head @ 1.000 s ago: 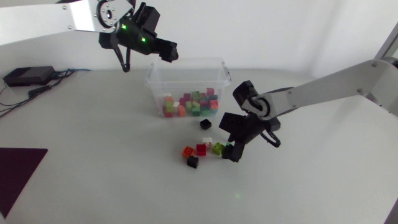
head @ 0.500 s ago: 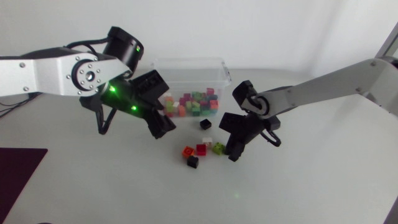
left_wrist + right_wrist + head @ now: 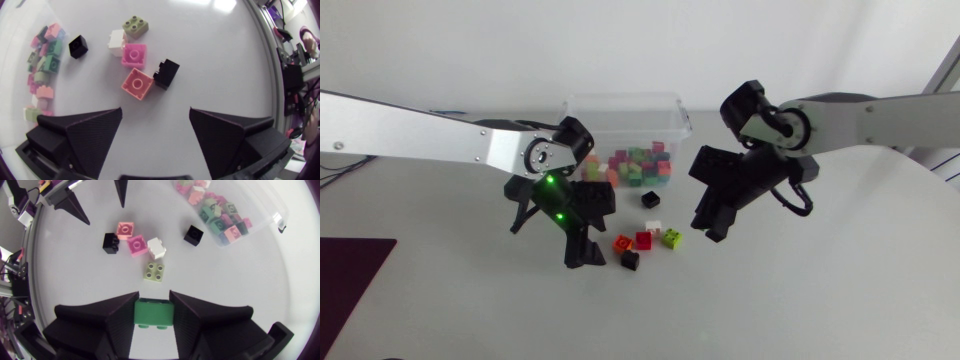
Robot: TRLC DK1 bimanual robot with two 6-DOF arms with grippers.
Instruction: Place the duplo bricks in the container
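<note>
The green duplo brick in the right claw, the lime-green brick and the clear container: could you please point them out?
Green plastic duplo brick (image 3: pixel 154 314), right wrist view, visible face.
Lime-green four-stud duplo brick (image 3: pixel 154 271), right wrist view, top centre.
Clear plastic container (image 3: pixel 620 98), head view, back rim.

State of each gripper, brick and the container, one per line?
left gripper: open, empty
right gripper: shut on green brick
green brick: held between the fingers
container: no lid, bricks inside
orange brick: loose on table
red brick: loose on table
white brick: loose on table
lime brick: loose on table
black brick by orange one: loose on table
black brick near container: loose on table
</note>
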